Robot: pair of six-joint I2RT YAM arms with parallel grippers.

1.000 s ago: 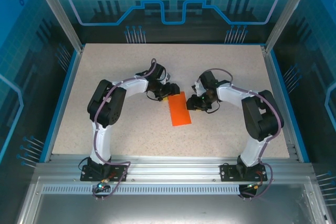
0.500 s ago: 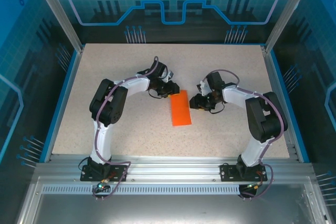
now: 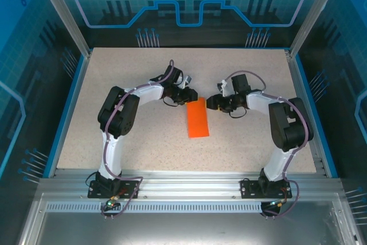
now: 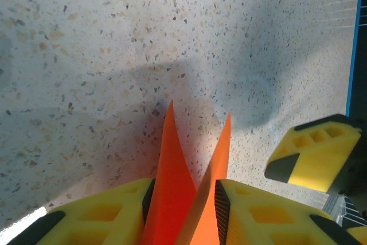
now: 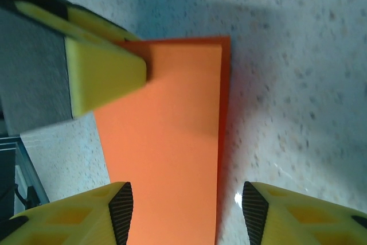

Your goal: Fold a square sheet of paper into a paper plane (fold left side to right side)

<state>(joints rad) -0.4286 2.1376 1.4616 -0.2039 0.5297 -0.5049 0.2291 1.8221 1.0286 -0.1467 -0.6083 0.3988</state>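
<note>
The orange sheet of paper (image 3: 197, 120) lies folded into a narrow strip near the middle of the table (image 3: 132, 61). The left gripper (image 3: 186, 97) is at the strip's far left corner. In its wrist view the jaws are part open around the paper, and two orange layers stand up between the yellow fingers (image 4: 103, 216). The right gripper (image 3: 212, 102) is just beside the far right corner, jaws apart and holding nothing, with the strip flat below it (image 5: 187, 199). Both arms bend at the elbow and reach inward, wrists facing each other.
</note>
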